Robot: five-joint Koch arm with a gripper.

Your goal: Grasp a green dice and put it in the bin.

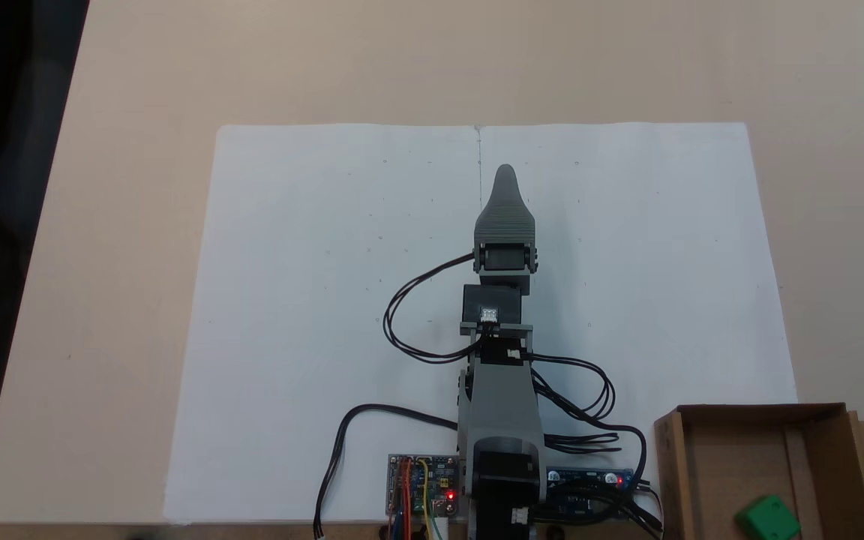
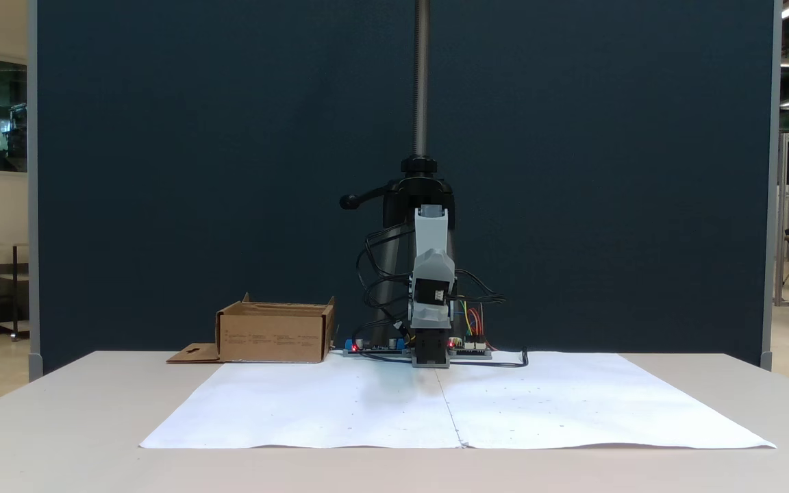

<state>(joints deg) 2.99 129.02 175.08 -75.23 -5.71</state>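
The green dice (image 1: 768, 517) lies inside the bin (image 1: 728, 457), a brown cardboard box at the bottom right of a fixed view; the bin (image 2: 274, 333) stands left of the arm's base in the other fixed view, where its walls hide the dice. My gripper (image 1: 505, 180) points away from the base over the middle of the white paper, well apart from the bin and holding nothing I can see. Only its grey upper jaw shows from above. From the front the gripper (image 2: 433, 263) faces the camera and its jaws cannot be separated.
Two white paper sheets (image 1: 327, 300) cover the table's middle. Circuit boards (image 1: 421, 486) with lit red lights and looping black cables (image 1: 402, 315) sit by the arm's base. A clamp pole (image 2: 422, 82) rises behind the arm before a dark blue partition (image 2: 196, 171).
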